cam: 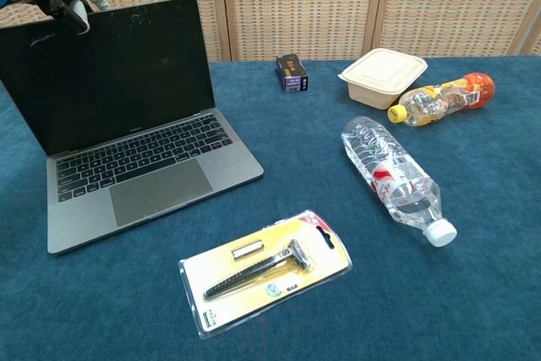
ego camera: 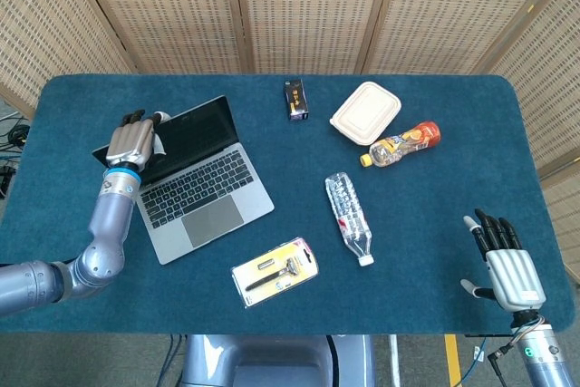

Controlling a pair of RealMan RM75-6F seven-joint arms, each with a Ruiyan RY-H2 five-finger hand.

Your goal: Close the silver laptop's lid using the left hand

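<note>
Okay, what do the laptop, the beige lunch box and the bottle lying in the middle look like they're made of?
Laptop: likely aluminium, matte silver-grey shell, with a glossy black screen that shows reflections. Lunch box: dull beige, probably molded fibre or plastic; the look leaves it open. Clear bottle: thin ribbed see-through plastic with a white cap.
</note>
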